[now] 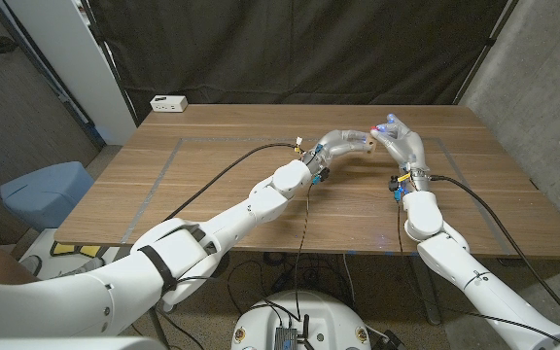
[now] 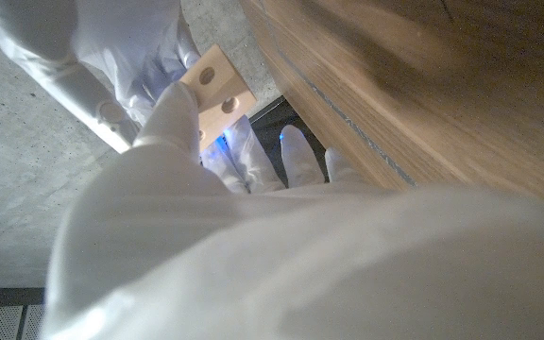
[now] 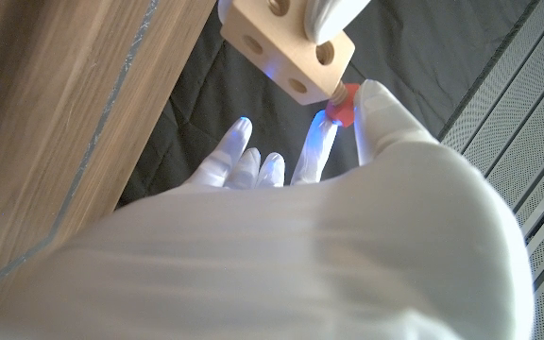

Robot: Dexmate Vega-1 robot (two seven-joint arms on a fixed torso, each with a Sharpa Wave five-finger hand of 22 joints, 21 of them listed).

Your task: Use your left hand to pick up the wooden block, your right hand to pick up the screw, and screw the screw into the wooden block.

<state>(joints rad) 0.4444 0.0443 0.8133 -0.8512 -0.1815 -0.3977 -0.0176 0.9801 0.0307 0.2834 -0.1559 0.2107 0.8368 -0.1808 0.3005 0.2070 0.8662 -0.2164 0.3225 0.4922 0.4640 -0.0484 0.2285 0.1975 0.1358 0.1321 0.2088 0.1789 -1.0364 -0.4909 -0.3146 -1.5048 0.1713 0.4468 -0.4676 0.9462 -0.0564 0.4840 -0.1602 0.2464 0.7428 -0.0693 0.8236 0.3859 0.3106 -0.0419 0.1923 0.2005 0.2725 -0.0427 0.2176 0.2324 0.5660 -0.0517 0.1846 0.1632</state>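
While raised above the counter (image 1: pixel 261 175), block (image 3: pixel 286 42) gripped in left hand (image 1: pixel 343 144), screw (image 3: pixel 341 104) pinched by right hand (image 1: pixel 397 138), tip touching a block hole.

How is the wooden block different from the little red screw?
The pale square wooden block with round holes looks much bigger than the small red-headed screw. The block is light wood, while the screw's head is bright red. The left hand holds the block; the right hand pinches the screw. The block has several holes, and the screw's tip sits at one of them. Both are held up off the brown wooden table.
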